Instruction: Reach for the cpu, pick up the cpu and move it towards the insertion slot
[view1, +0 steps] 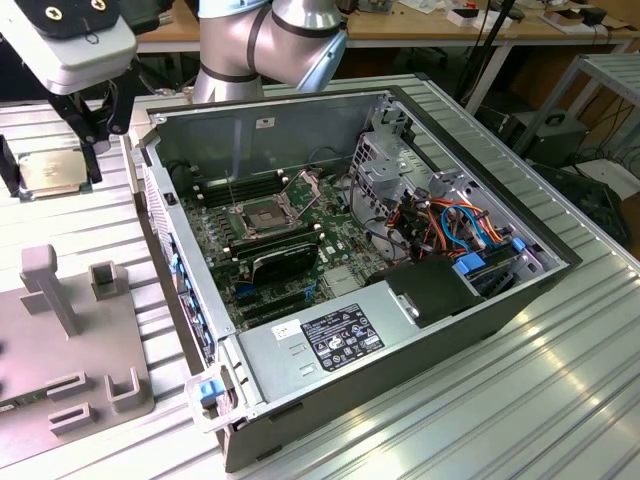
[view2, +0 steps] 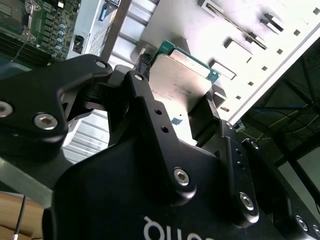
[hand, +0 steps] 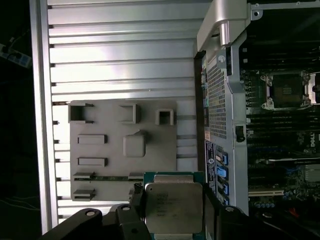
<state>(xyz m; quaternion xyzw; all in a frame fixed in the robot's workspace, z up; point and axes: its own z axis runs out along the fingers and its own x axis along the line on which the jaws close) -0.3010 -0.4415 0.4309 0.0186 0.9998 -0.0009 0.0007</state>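
Two black fingers of the gripper clamp the cpu by its edges (silvery face showing) above the grey fixture plate; farther off, the insertion slot sits in the open computer case.

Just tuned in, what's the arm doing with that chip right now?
The gripper sits around the cpu, a finger on either side of it, outside the open computer case at the exterior view's left, near a grey fixture plate. The insertion slot on the green motherboard stands open and empty, well away from the chip.
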